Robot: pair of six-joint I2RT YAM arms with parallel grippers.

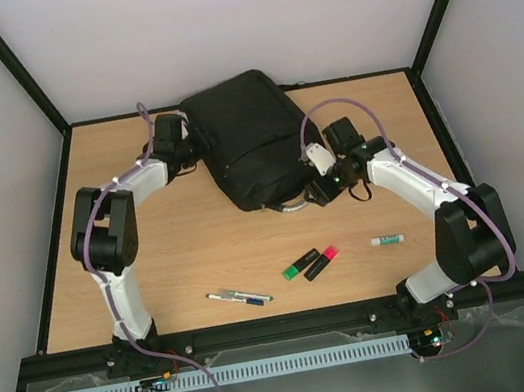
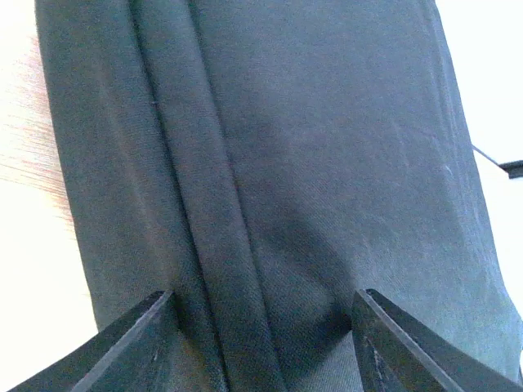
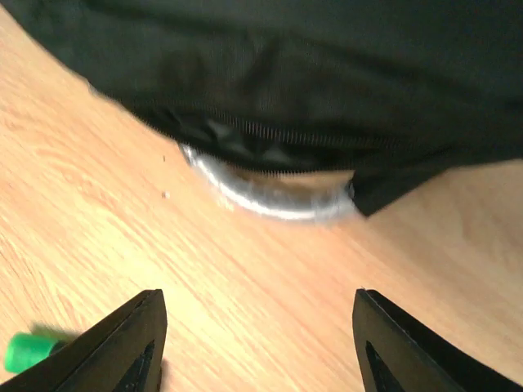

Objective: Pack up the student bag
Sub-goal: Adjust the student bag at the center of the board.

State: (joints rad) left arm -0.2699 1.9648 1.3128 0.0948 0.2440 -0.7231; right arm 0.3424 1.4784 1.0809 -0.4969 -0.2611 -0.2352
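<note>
On the table [image 1: 153, 266], student bag [image 1: 243, 143] flat, markers [image 1: 301, 264] outside

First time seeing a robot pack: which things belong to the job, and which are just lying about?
In the job:
bag

Lying untouched, though likely meant for packing:
pen
green marker
pink marker
white stick

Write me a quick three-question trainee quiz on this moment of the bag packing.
1. True or false: the green highlighter already lies inside the student bag.
2. In the right wrist view, what shows between the fingers of the right gripper? A) bare table B) a pen C) a zipper pull
3. What colour is the highlighter lying beside the green one?

Key: 1 false; 2 A; 3 pink.
</note>
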